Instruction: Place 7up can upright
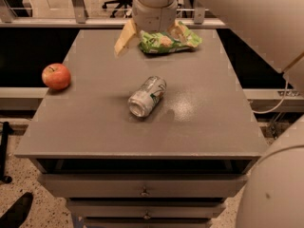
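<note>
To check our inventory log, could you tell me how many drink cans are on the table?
1. The 7up can lies on its side near the middle of the table. The gripper hovers open above the far edge, by the snack bag; no others seem hidden.
</note>
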Controlling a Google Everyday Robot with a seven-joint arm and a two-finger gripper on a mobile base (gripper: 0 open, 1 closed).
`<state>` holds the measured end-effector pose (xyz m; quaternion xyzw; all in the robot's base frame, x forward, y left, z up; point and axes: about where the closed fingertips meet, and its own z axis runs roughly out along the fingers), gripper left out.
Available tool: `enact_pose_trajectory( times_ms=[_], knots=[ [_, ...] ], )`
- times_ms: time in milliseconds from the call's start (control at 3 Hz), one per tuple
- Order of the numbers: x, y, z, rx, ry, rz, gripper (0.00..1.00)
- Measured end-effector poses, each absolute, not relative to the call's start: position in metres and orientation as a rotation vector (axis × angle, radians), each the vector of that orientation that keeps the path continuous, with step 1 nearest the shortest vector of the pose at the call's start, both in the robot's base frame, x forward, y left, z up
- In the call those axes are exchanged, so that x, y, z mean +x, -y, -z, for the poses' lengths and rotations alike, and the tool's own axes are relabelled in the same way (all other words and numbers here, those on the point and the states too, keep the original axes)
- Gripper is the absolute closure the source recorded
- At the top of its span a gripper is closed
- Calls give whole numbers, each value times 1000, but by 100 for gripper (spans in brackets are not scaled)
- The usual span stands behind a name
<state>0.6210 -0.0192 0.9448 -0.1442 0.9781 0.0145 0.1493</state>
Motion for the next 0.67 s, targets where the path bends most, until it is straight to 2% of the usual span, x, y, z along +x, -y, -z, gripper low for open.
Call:
enact_pose_trajectory(
  times_ms=[667],
  knots=[
    [592,4,-916,-172,-2955,121,0]
  ],
)
